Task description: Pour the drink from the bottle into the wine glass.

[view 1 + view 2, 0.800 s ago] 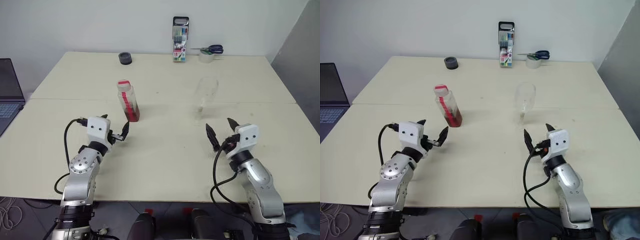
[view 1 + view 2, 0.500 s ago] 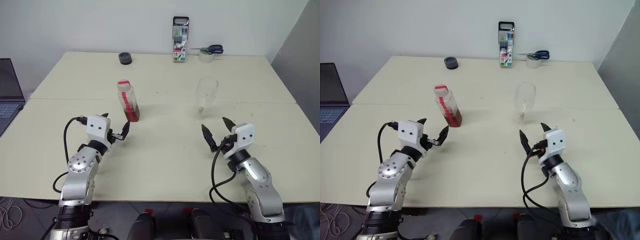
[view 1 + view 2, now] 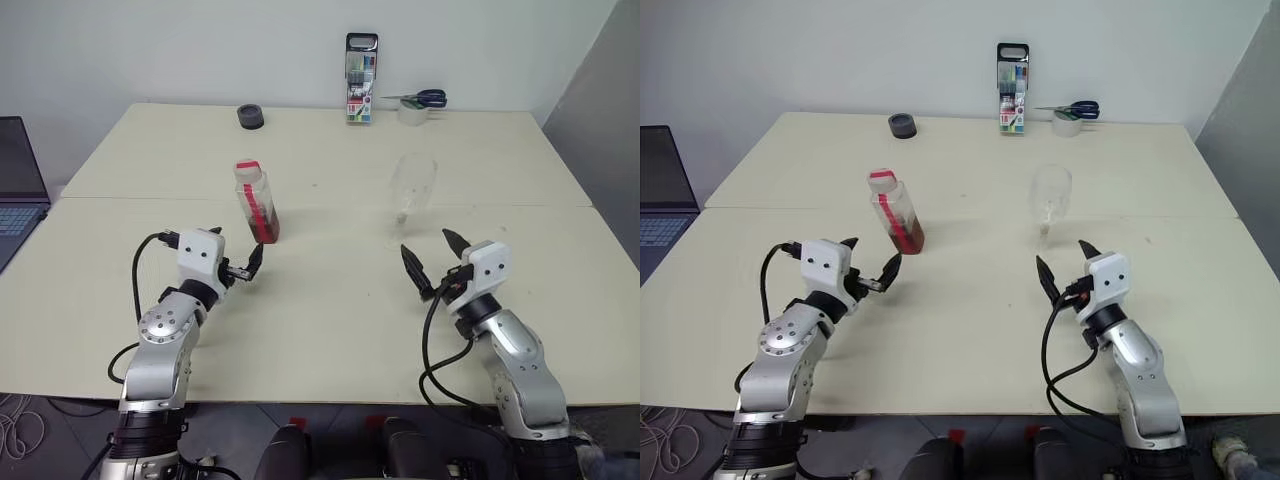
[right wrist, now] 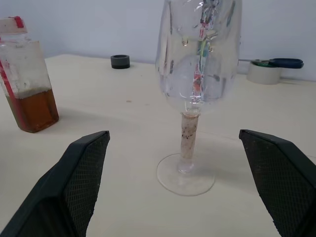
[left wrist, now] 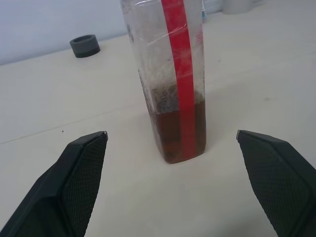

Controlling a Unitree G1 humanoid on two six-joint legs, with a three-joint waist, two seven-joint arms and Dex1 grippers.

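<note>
Change noted: the right pincer (image 3: 1061,271) has closed in on the glass (image 3: 1050,192) over the last moments, drifting toward it from the near side; the left pincer (image 3: 233,254) has hardly shifted. Both stand wide and hold nothing.

The bottle (image 3: 255,200) stands upright on the bench (image 3: 330,300), well left of the glass, with the drink (image 5: 177,131) filling only its lower part. The left pincer sits just on the near side of the bottle, fingers (image 5: 81,173) spread to either side of it but not touching. The glass is upright and looks empty; its stem (image 4: 188,143) lies centred between the right pincer's spread fingers, apart from both.

Judgement: both approaches are lined up, neither grasp is made, and pouring has not begun.

Surroundings, all behind the glass at the far edge: pen case (image 3: 360,78), scissors (image 3: 420,98) on a tape roll (image 3: 412,113), and, further left, a dark ring (image 3: 250,117). None blocks either reach. A laptop (image 3: 18,180) lies well left of the bottle.
</note>
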